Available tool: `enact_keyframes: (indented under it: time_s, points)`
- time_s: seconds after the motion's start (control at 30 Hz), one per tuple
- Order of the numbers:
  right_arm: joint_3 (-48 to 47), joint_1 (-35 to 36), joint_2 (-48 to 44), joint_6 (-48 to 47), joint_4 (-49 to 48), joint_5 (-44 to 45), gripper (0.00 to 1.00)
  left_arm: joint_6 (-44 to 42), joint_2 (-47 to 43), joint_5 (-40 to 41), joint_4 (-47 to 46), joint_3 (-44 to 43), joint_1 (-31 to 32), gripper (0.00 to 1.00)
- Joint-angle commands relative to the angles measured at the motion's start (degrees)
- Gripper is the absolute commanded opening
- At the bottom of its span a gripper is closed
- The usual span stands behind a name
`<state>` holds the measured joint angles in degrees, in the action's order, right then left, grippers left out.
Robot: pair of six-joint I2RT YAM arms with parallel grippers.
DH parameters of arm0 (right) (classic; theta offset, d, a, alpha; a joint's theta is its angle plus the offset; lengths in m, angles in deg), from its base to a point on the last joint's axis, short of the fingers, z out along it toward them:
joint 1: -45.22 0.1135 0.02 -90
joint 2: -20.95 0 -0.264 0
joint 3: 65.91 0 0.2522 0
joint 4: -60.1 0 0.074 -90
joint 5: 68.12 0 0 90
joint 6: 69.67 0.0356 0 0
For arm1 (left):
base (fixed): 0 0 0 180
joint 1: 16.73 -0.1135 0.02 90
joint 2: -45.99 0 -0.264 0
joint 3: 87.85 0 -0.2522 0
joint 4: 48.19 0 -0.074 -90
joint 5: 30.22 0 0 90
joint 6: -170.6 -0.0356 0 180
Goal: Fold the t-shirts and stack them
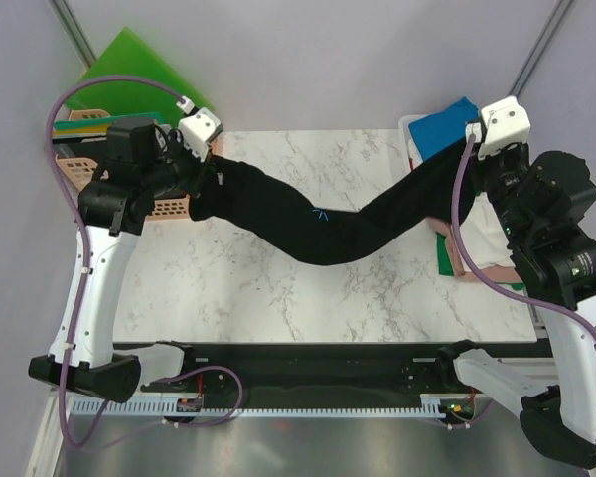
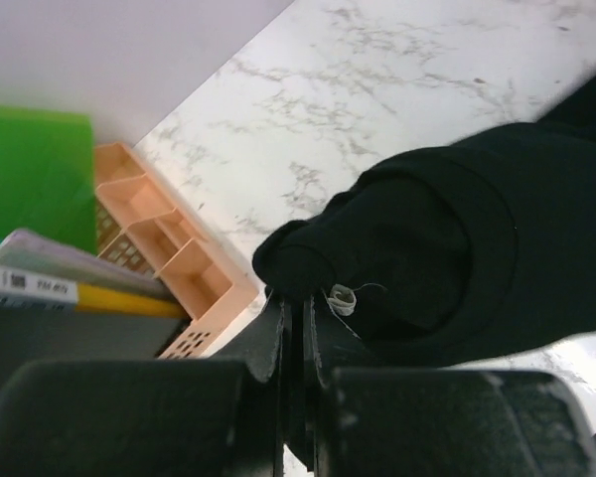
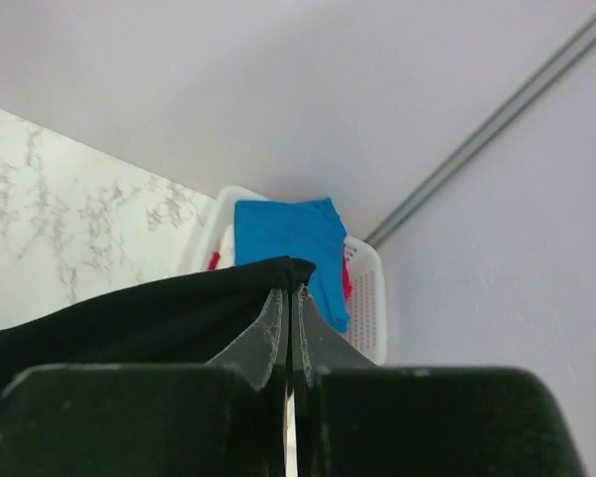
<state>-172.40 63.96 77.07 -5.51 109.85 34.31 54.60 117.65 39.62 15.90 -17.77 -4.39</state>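
The black t-shirt (image 1: 318, 224) hangs stretched between both grippers above the marble table (image 1: 278, 288), sagging in the middle. At the table's left edge my left gripper (image 1: 201, 191) is shut on one end of it. In the left wrist view the cloth (image 2: 447, 248) bunches at the closed jaws (image 2: 298, 298), with a small white label (image 2: 343, 298) beside them. My right gripper (image 1: 465, 171) is shut on the other end at the back right, pinching a hem corner (image 3: 291, 290). A bright blue t-shirt (image 1: 445, 124) drapes over the white basket (image 3: 368, 298).
Green plastic boards (image 1: 129, 75) lean at the back left, above a peach compartment tray (image 2: 169, 248). Folded green, pink and white cloth (image 1: 477, 263) lies at the table's right edge, under my right arm. The wall stands close behind both grippers.
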Motion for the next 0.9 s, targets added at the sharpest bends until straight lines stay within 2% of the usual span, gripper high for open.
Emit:
enact_keyframes:
  time_s: [0.0, 0.13, 0.23, 0.43, 0.53, 0.67, 0.87]
  points:
    - [0.1, -0.2, -0.9, -1.4, 0.2, 9.5, 0.0, 0.6, -4.9, 1.4, -7.3, 2.4, -4.2, 0.02]
    - [1.0, -0.1, -0.9, -1.4, 0.1, 15.8, 0.0, 0.6, -9.6, 4.0, -12.1, 4.9, -5.4, 0.02]
    - [1.1, -0.2, -1.3, -1.7, -0.1, 20.0, 0.0, 0.0, -13.3, 9.3, -15.2, 7.0, -5.7, 0.02]
    - [1.7, -0.2, -2.9, -3.5, 0.0, 23.9, 0.0, -0.6, -17.5, 15.1, -19.3, 10.8, -6.2, 0.02]
    - [2.6, -0.9, -6.1, -2.6, 0.2, 20.6, 0.0, 0.1, -19.3, 16.2, -20.0, 11.7, -6.3, 0.02]
    - [3.3, -1.2, -8.5, 0.2, 1.0, 15.6, 0.0, 3.2, -21.6, 13.9, -19.7, 12.6, -6.3, 0.02]
    - [2.3, -1.3, -4.3, 6.2, 8.5, 11.2, 0.0, 4.9, -21.0, 11.3, -18.1, 14.8, -6.6, 0.02]
